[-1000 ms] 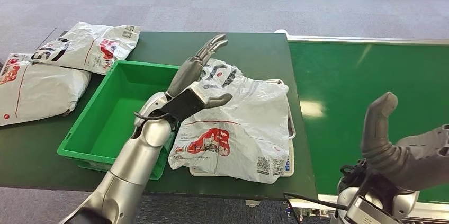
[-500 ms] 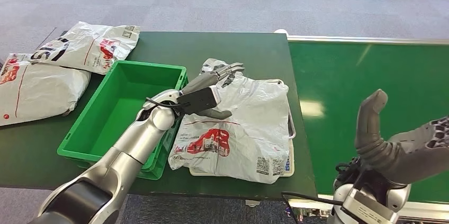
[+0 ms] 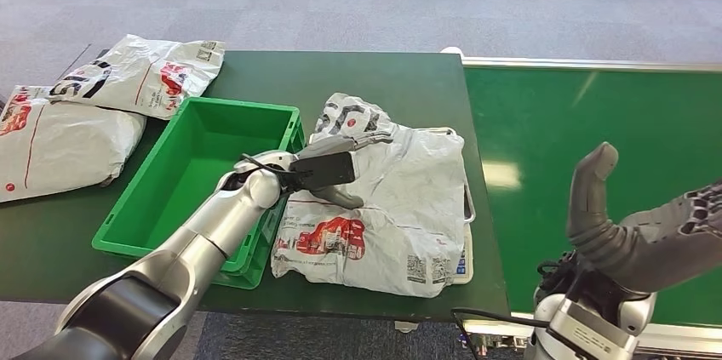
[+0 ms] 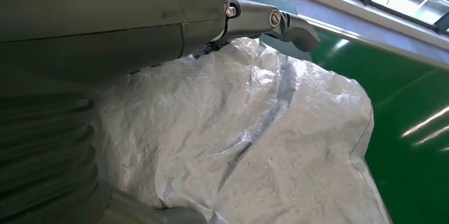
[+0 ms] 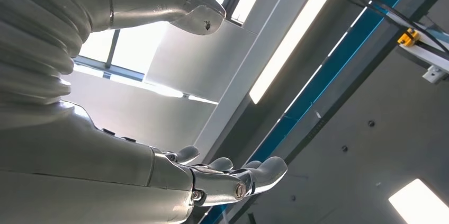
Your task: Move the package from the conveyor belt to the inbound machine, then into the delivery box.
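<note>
Left hand point(image 3: 336, 166) lies flat on top of the package point(image 3: 400, 207), its fingers point(image 3: 368, 136) stretched out along the crumpled upper edge of the white plastic and its thumb point(image 3: 340, 198) lying lower on the bag's face; whether it has actually closed on the plastic cannot be told, since in the left wrist view the fingers point(image 4: 286, 23) reach over a ridge of the bag point(image 4: 254, 144) with the film bunched beneath them, and the contact there is hidden. Three white mailer bags are in view: the package under the hand, and two more bags point(image 3: 140, 71) point(image 3: 60, 139) lying side by side at the far left of the dark green table point(image 3: 400, 79), well apart from the hand. The package rests on the inbound machine point(image 3: 467, 207), which shows along the bag's right edge and lower right corner, and its printed red logo and small labels face up. One green bin point(image 3: 179, 181) stands just beside the package on its left, and the left forearm passes over the bin's near right corner. One bright green conveyor belt point(image 3: 596, 139) runs along the right of the table. Right hand point(image 3: 634, 224) is raised over the belt's near edge, holding nothing, its thumb upright and its fingers point(image 5: 249, 173) loosely curved and apart.
</note>
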